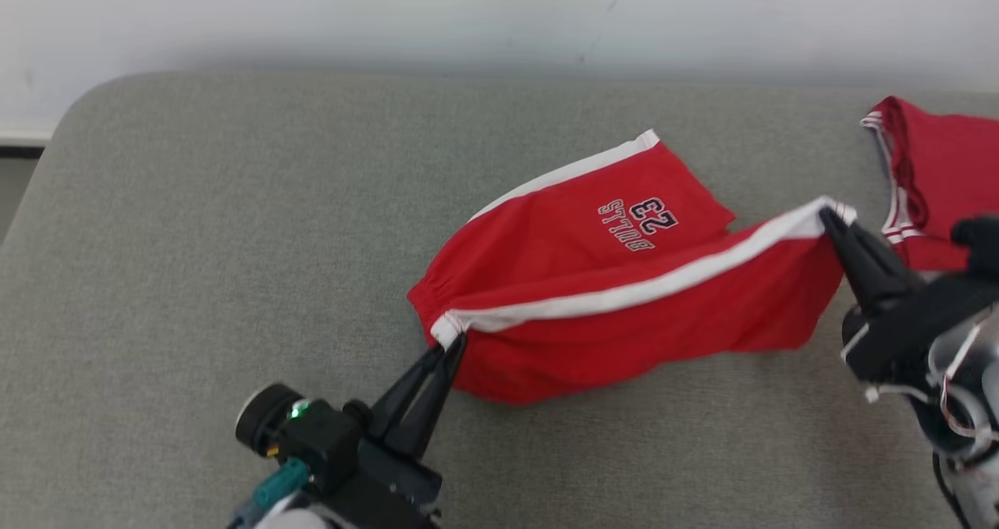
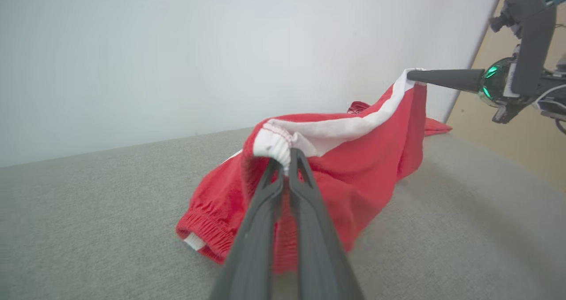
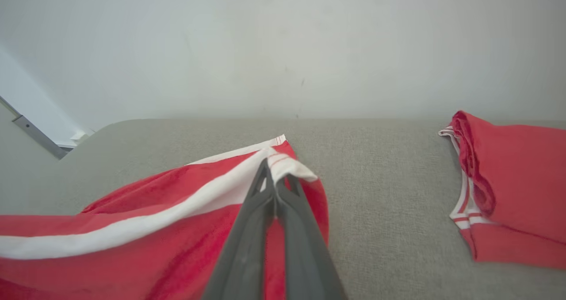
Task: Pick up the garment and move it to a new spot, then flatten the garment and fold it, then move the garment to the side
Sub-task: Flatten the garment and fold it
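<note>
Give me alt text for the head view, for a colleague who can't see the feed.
Both claws hold red shorts up by their white side stripe, the rest draping onto a grey padded surface: the left claw pinches the waistband end, the right claw the hem end. A second red garment lies at the right edge.

L tool [image 1: 455, 342] pinched tight on garment [image 1: 593, 279] corner, fingers slanting up-right from its wrist. R tool [image 1: 827, 214] likewise clamped on opp. corner, fingers slanting up-left, held higher.
</note>
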Controlling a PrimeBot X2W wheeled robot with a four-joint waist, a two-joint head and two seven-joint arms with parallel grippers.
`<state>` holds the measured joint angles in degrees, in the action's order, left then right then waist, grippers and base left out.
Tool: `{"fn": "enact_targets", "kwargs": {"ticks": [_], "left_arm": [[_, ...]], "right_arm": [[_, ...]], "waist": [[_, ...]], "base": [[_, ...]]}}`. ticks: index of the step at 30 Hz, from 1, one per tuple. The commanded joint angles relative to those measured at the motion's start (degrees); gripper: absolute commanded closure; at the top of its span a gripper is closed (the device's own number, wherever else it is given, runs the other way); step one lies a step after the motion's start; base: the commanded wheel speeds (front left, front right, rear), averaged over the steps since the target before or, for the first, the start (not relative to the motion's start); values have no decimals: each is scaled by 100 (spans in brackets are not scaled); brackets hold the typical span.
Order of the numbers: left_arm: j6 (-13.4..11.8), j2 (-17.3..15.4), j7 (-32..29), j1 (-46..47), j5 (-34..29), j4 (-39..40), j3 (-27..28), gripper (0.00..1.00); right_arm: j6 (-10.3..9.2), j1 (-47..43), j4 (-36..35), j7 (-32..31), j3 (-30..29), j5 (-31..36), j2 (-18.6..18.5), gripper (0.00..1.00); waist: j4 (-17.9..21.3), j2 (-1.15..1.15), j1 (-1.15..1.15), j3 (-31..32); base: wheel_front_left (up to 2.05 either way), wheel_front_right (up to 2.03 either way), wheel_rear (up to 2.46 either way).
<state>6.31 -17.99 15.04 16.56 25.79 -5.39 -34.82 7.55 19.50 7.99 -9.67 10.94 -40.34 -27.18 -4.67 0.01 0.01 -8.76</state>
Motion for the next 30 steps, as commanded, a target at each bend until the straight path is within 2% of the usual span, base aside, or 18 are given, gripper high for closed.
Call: {"fn": "enact_targets", "kwargs": {"ticks": [1, 8, 15, 22, 30], "left_arm": [[19, 56, 17, 202, -33, -78, 50, 100], [107, 329, 18, 1053, -35, -586, 116, 100], [115, 518, 17, 1715, 60, -1165, 57, 100], [111, 642, 17, 2095, 162, -1470, -83, 100], [112, 782, 17, 2237, 100, -1718, 84, 100]], "right_arm": [[-16, 320, 181, -36, 69, 44, -53, 100], [-16, 1848, 1412, -114, 454, 189, -122, 100], [-16, 2954, 2482, 0, 786, 327, 46, 100], [-16, 3808, 3364, 194, 1319, 574, 211, 100], [-16, 4398, 4214, 447, 1547, 695, 349, 100]], "waist": [[-241, -1, -1, -312], [-550, -1, -1, -854], [-676, -1, -1, -1301], [-812, -1, -1, -1562], [-871, -1, -1, -1646]], "base": [[0, 0, 0], [0, 0, 0], [0, 0, 0], [0, 0, 0], [0, 0, 0]]}}
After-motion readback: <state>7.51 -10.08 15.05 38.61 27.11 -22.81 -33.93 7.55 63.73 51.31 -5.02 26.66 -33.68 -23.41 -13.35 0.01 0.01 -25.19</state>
